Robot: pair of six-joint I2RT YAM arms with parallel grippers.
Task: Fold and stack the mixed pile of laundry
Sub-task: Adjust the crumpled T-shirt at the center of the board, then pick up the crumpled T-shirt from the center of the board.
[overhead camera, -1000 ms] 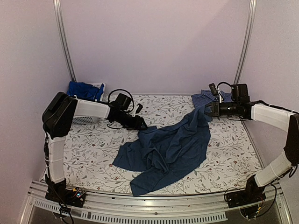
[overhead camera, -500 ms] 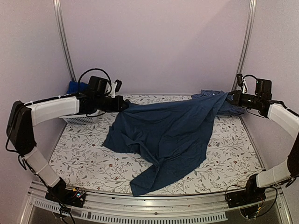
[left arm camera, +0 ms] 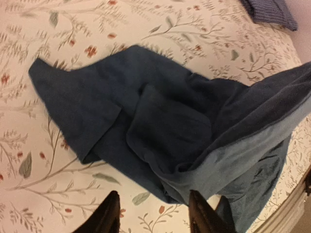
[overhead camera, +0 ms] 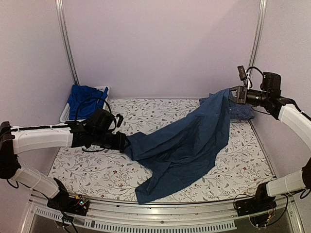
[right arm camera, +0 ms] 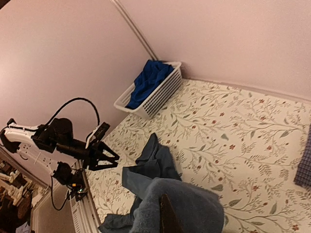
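The dark navy T-shirt [overhead camera: 187,145] hangs from my right gripper [overhead camera: 232,93], which is shut on one corner and holds it up at the back right. The rest drapes down across the table to the front edge. My left gripper [overhead camera: 124,141] is open just left of the shirt's left edge. In the left wrist view its fingers [left arm camera: 109,216] stand apart over bare table, with the shirt [left arm camera: 165,126] just beyond them. The checked shirt [overhead camera: 241,111] lies folded at the back right. The royal-blue garment [overhead camera: 85,98] sits in the basket.
The white mesh basket [overhead camera: 64,113] stands at the back left corner against the wall. A floral cloth [overhead camera: 97,167] covers the table. The metal front rail [overhead camera: 160,211] runs along the near edge, and upright poles stand at both back corners.
My left gripper has let go of the shirt and moved left and forward above the table. The shirt's left side has dropped onto the table. My right gripper still holds its corner high.
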